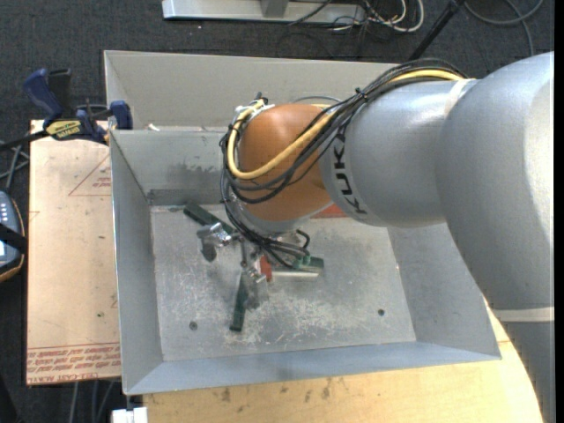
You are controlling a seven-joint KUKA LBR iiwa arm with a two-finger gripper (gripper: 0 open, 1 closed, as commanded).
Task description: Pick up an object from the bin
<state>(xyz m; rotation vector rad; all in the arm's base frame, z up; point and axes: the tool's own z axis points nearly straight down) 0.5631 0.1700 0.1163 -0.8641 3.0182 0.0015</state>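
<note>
While my gripper hangs with jaws spread and empty, the dark green stick is one of its own fingers, pointing toward the front wall of the bin.

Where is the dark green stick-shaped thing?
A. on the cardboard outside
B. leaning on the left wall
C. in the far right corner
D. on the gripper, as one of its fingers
D: the dark green stick is one of the gripper's fingers, its upper end joined to the gripper, clear of every wall.
</note>
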